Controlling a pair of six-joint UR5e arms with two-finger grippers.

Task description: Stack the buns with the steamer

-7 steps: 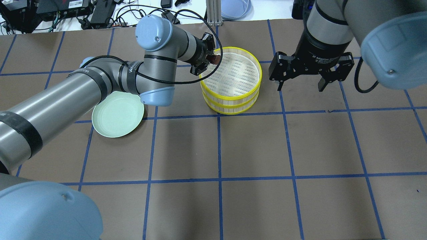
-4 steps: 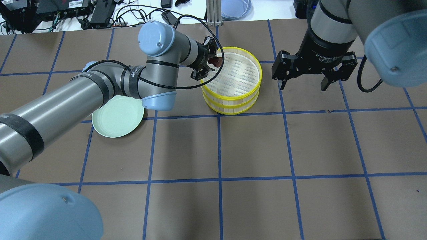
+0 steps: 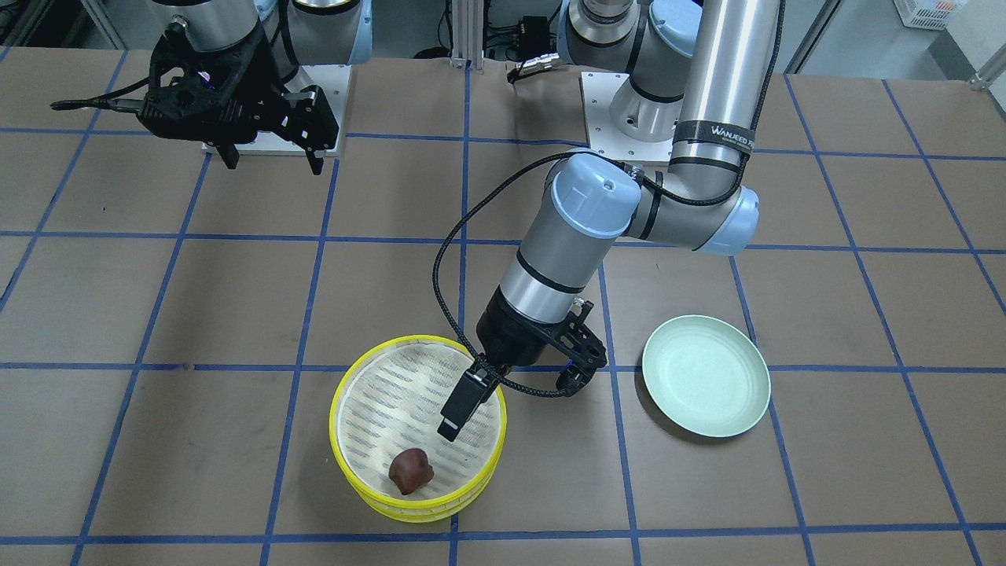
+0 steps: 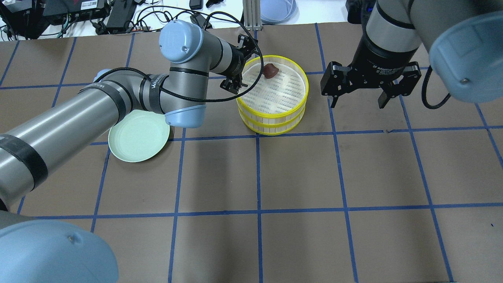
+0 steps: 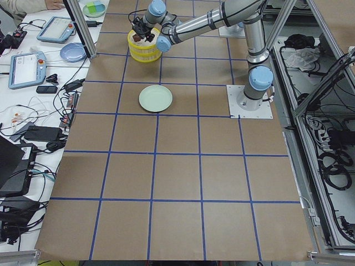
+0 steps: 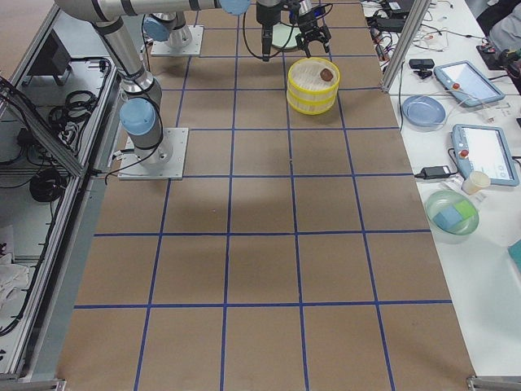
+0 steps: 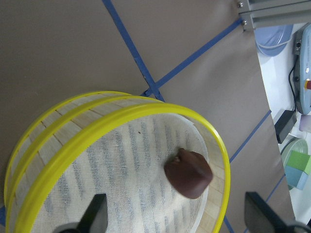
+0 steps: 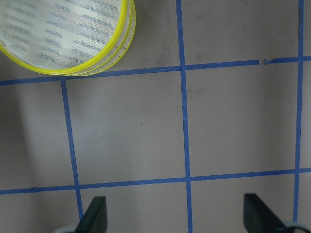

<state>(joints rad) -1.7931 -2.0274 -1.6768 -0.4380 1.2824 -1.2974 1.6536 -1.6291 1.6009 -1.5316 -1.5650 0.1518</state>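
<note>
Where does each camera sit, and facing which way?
Front-facing: across the table, facing the robot; left gripper, right gripper.
Overhead: behind the robot, looking forward and down; both grippers.
Exterior left: table's left end; left arm near.
Exterior right: table's right end; right arm near.
Left wrist: at the brown bun; left fingertips.
Right wrist: down at table; right fingertips.
Shared: both wrists see the steamer.

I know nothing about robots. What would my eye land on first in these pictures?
Most likely the bright yellow-rimmed steamer, two tiers stacked toward the far side of the table, with a dark reddish-brown bun lying alone on the top liner near the rim. The left end effector hangs open right beside it. A pale green plate sits further to the robot's left.
</note>
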